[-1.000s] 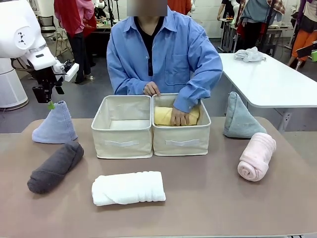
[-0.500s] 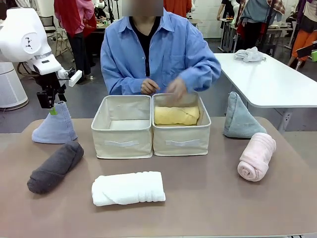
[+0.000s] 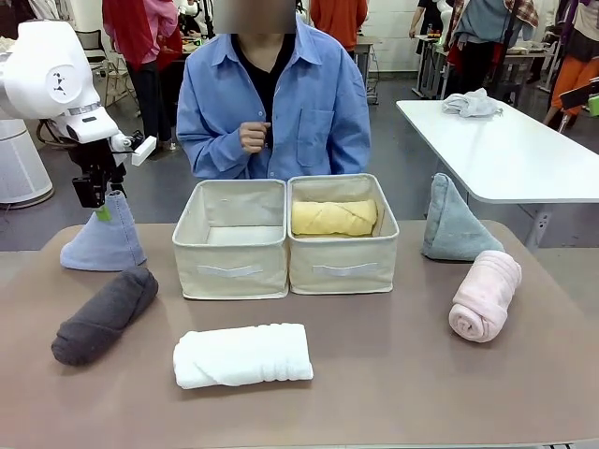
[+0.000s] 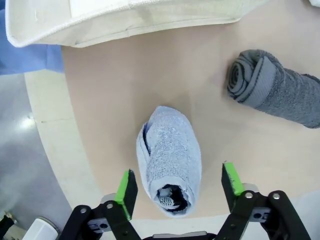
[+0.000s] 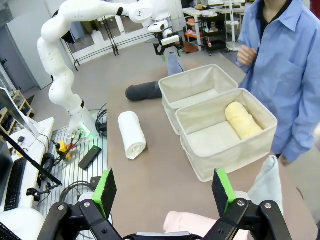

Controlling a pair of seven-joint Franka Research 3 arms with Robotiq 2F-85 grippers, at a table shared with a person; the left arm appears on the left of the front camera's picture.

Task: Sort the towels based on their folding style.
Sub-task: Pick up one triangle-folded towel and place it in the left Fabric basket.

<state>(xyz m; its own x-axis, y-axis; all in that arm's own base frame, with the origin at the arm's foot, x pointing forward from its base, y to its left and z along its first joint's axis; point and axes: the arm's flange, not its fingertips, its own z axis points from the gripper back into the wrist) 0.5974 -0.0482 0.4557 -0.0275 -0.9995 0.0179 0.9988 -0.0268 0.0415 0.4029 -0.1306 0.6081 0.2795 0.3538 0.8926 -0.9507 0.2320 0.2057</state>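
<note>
We see the left gripper (image 4: pixel 178 183) lowered over the tip of the grey-blue terry towel folded into a cone (image 3: pixel 103 243), which stands upright near the left edge of the brown table (image 3: pixel 402 383). Its claw is released: the green pads (image 4: pixel 125 186) sit on either side of the cone's top with a gap on each side, touching nothing. The right gripper (image 5: pixel 165 186) is likewise released, its fingers spread wide with nothing between them, above the pink terry roll (image 3: pixel 485 295) that lies near the table's right edge. Just behind that roll stands the grey-green cone towel (image 3: pixel 452 224). In the middle of the table two beige fabric boxes stand side by side and touching. We see no towel in the left box (image 3: pixel 229 269), and the right box (image 3: pixel 343 269) holds the yellow terry roll (image 3: pixel 334 218) lying across it. The dark grey roll (image 3: pixel 105 315) lies in front of the grey-blue cone, just beside it, and the white roll (image 3: pixel 243 354) lies in front of the boxes. The person in a blue shirt stands behind the boxes with one hand (image 3: pixel 251 137) raised to the chest, away from the towels.
</note>
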